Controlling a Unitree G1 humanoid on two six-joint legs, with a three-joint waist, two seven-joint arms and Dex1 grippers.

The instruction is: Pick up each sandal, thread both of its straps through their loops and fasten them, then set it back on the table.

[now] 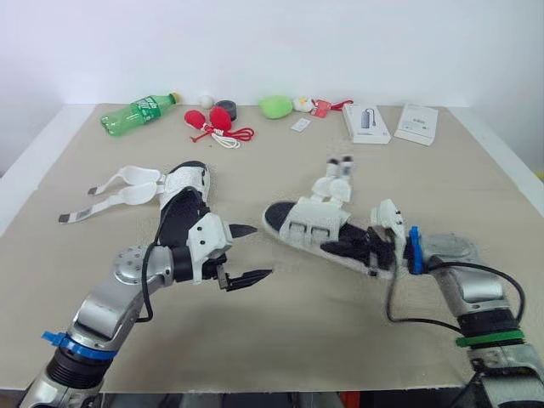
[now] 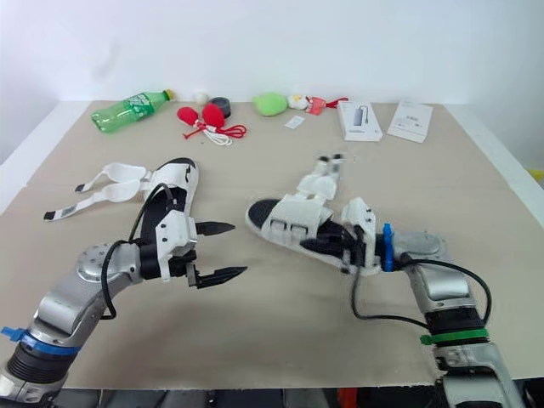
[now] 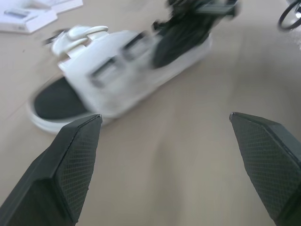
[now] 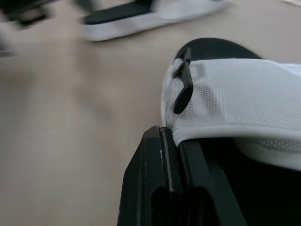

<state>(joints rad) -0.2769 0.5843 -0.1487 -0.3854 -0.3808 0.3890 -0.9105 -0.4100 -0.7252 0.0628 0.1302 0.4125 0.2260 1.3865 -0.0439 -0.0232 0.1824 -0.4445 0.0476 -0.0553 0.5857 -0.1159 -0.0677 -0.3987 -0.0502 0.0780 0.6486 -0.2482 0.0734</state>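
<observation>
One white sandal with a black footbed (image 1: 183,204) lies at the left, its two straps (image 1: 127,183) spread loose to its left. The second sandal (image 1: 310,225) is held slanted over the table's middle, its straps (image 1: 333,183) pointing toward the back. My right gripper (image 1: 353,248) is shut on the edge of this sandal's white upper; in the right wrist view a black finger (image 4: 160,188) presses against its white mesh strap (image 4: 235,94). Between the two sandals my left gripper (image 1: 262,252) stands open and holds nothing. Its fingers (image 3: 70,165) point at the second sandal (image 3: 122,66), a short way from its toe.
Along the back edge lie a green bottle (image 1: 136,112), red balls with cord (image 1: 212,121), a green soft object (image 1: 275,106) and two white boxes (image 1: 365,123) (image 1: 416,124). Bare table (image 1: 306,331) stretches in front of the sandals.
</observation>
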